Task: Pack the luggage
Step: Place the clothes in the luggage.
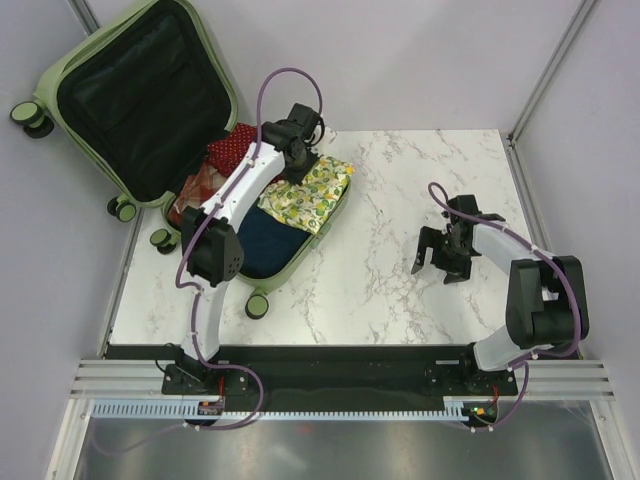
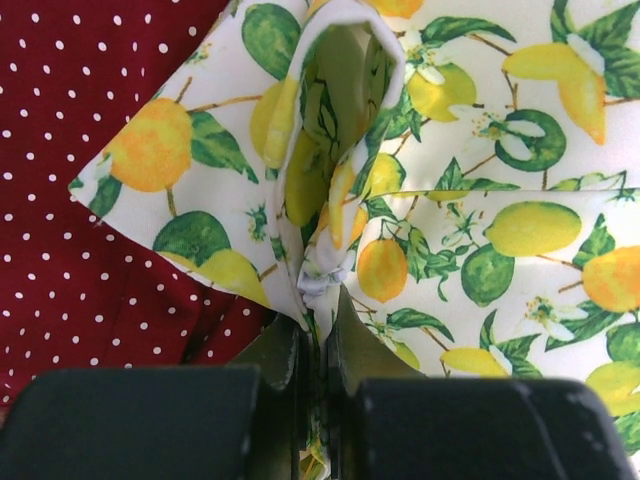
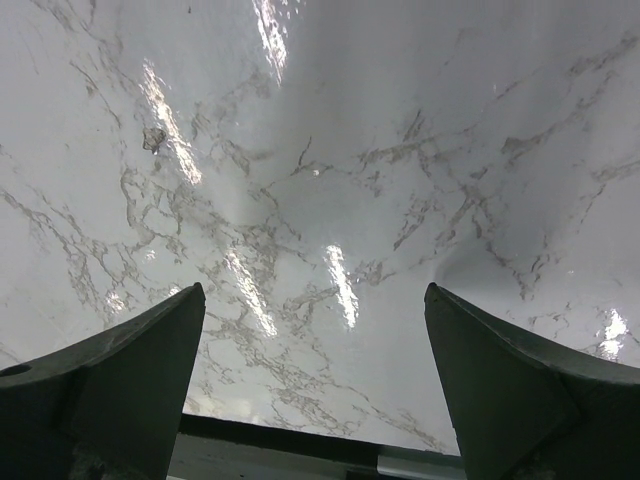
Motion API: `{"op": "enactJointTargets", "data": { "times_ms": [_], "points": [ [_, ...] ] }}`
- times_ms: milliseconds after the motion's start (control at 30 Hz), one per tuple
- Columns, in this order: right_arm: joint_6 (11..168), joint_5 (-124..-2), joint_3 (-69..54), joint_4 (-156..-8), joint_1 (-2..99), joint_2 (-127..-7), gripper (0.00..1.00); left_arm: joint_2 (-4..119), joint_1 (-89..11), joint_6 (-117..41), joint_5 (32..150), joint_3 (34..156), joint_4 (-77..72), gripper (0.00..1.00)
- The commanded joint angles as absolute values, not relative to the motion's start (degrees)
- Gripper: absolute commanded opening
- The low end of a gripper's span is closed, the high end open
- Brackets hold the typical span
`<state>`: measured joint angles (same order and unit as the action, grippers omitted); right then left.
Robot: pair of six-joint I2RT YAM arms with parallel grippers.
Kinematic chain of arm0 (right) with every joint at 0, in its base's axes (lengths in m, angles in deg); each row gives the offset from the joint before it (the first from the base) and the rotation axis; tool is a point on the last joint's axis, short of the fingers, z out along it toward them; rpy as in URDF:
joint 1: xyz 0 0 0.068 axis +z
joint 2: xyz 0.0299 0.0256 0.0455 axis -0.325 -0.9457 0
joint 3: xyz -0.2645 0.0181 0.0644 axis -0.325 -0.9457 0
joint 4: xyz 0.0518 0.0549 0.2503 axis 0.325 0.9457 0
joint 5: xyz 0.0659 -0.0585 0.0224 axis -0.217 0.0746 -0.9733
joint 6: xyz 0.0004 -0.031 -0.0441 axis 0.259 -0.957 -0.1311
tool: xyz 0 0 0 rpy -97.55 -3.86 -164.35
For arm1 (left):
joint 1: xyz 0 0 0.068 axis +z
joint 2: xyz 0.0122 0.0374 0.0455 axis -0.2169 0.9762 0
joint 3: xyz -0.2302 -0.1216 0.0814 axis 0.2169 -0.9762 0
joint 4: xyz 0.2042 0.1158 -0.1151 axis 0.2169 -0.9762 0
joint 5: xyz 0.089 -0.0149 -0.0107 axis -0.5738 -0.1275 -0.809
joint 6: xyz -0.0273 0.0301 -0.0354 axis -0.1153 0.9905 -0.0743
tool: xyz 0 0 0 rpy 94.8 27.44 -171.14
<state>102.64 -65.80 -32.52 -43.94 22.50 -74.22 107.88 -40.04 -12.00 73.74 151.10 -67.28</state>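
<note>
**A:** What is the biggest thing here?

**B:** The marble worktop (image 1: 400, 200). Next is the luggage (image 1: 140, 100), lying open at the worktop's far left corner.

**A:** Which way does it lie?

**B:** Its long axis runs diagonally. The wheel end points to the near left and the top end to the far right. The packed half lies flat on the worktop. The lid stands tilted up on its left, reaching past the worktop's edge, with the black lining showing.

**A:** And the arms?

**B:** The left arm (image 1: 235, 190) reaches over the packed half. Its jaws are clamped together on a pinched fold of the lemon cloth (image 2: 520, 230). The right arm (image 1: 540, 300) is well apart on the right. Its jaws are spread wide above the marble with nothing between them.

**A:** What else is inside?

**B:** A navy cloth (image 1: 265, 240) lies toward the wheel end. The lemon cloth drapes over the right rim. A red dotted cloth (image 1: 230, 148) lies just beside it, partly under it.
</note>
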Motion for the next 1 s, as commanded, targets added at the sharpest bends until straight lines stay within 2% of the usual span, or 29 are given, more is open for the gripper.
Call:
{"op": "enactJointTargets", "data": {
  "times_ms": [0, 200, 800, 967],
  "points": [
    [102.63, -66.42, -30.09, -43.48, 22.48, -75.00, 0.98, 104.38, -38.55, -5.53, 71.92, 149.69, -66.08, 0.02],
    [102.72, -66.51, -29.91, -43.39, 22.48, -75.53, 0.98, 100.60, -36.52, -0.07, 74.02, 144.06, -64.41, 0.02],
    [102.89, -67.30, -30.35, -43.22, 23.62, -75.71, 0.98, 98.14, -35.38, 5.73, 92.65, 143.53, -62.57, 0.02],
    [102.89, -67.38, -30.27, -43.22, 24.06, -76.14, 0.98, 98.48, -35.38, 5.55, 92.85, 142.83, -62.57, 0.02]
  ]
}}
